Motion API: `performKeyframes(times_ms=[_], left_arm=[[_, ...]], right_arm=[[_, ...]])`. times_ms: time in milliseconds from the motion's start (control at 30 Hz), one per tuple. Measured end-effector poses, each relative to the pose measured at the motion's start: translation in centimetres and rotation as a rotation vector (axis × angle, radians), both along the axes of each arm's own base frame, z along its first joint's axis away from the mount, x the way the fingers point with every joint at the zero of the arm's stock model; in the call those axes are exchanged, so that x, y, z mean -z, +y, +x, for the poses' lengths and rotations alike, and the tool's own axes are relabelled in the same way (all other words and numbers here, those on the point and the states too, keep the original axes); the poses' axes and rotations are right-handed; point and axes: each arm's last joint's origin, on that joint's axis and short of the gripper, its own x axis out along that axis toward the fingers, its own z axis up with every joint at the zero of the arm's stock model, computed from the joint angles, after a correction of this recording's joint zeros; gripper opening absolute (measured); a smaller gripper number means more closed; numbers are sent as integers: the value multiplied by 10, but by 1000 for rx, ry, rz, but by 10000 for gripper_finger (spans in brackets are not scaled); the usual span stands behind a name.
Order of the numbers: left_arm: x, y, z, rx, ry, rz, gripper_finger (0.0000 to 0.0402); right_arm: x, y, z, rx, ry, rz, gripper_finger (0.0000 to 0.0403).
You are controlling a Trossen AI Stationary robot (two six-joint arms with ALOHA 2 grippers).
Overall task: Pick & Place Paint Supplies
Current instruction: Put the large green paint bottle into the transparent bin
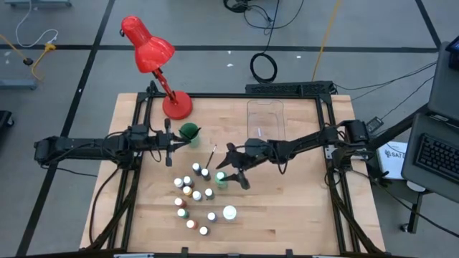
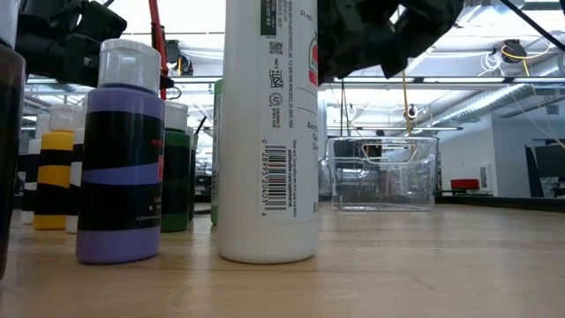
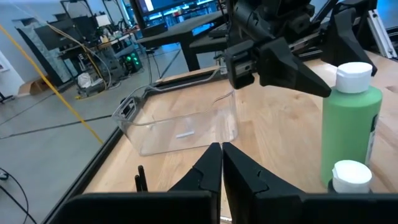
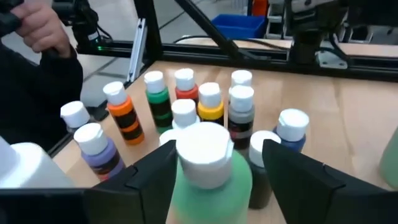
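A tall green paint bottle point(image 4: 211, 186) with a white cap point(image 4: 202, 146) stands upright on the table point(image 1: 287, 215), at the right of the bottle cluster point(image 1: 192, 195). My right gripper point(image 1: 231, 172) is open, one finger on each side of that cap and just short of it. Several tiny white-capped bottles point(image 4: 186, 106) of varied colours stand beyond it. A big white bottle point(image 2: 269, 132) stands nearer the front edge. A thin brush point(image 1: 212, 156) lies flat on the wood. My left gripper point(image 3: 221, 155) hovers shut at the table's left, by the green cup point(image 1: 189, 132).
A clear plastic bin point(image 1: 265, 118) stands at the far middle of the table. A red desk lamp point(image 1: 154, 61) rises from the far left corner. Bare wood lies right of the bottles, toward the table's right edge. A person's hand point(image 4: 40, 28) shows beyond the table.
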Motion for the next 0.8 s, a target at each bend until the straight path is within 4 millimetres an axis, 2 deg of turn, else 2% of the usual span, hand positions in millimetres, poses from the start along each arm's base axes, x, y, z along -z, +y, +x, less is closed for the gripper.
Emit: performKeyframes(times_ms=[200,333,500,700,800], left_arm=[[0,0,0,4,-1,-1,2],[0,0,0,5,-1,-1,13],[0,0,0,5,-1,-1,20],[0,0,0,5,-1,-3,7],[0,0,0,5,-1,-3,2]], right_arm=[[0,0,0,-2,0,-7,217],[0,0,0,-9,1,-12,203],[1,1,-1,-42,-7,-43,168],[-2,4,0,-52,-47,-53,102],[-6,4,1,-47,-95,-53,102]])
